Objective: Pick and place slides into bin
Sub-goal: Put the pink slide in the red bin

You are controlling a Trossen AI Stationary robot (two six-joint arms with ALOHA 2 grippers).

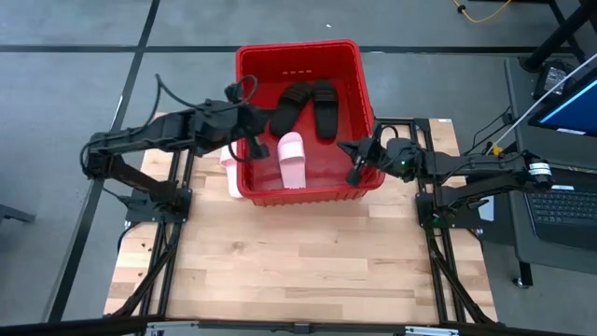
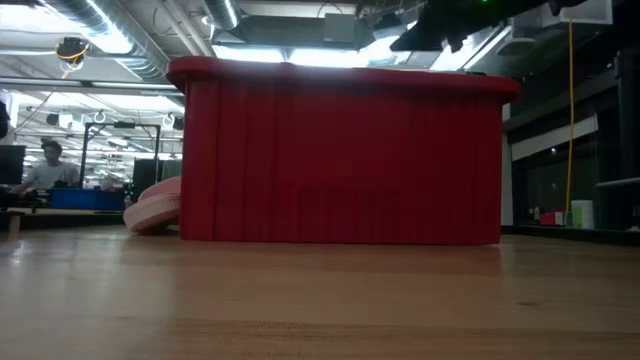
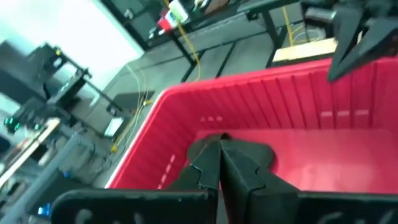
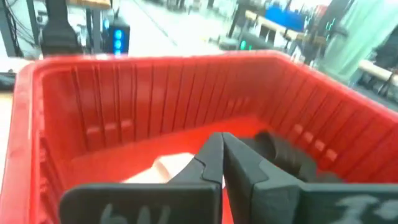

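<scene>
The red bin (image 1: 298, 47) stands at the table's far middle. Two black slides (image 1: 291, 105) (image 1: 324, 107) lie side by side on its floor at the far end, and a pink slide (image 1: 293, 161) lies on the floor near its near-left corner. A second pink slide (image 1: 229, 173) lies on the table outside the bin, against its left wall; it also shows in the low view (image 2: 155, 208). My left gripper (image 1: 254, 149) is shut and empty above the bin's left wall. My right gripper (image 1: 353, 163) is shut and empty at the bin's right wall.
The bin's walls (image 2: 340, 160) stand tall on the table. Bare wooden tabletop (image 1: 298, 252) lies between the bin and the near edge. Arm frames stand at both sides of the table. A desk with a laptop (image 1: 569, 201) is off the right edge.
</scene>
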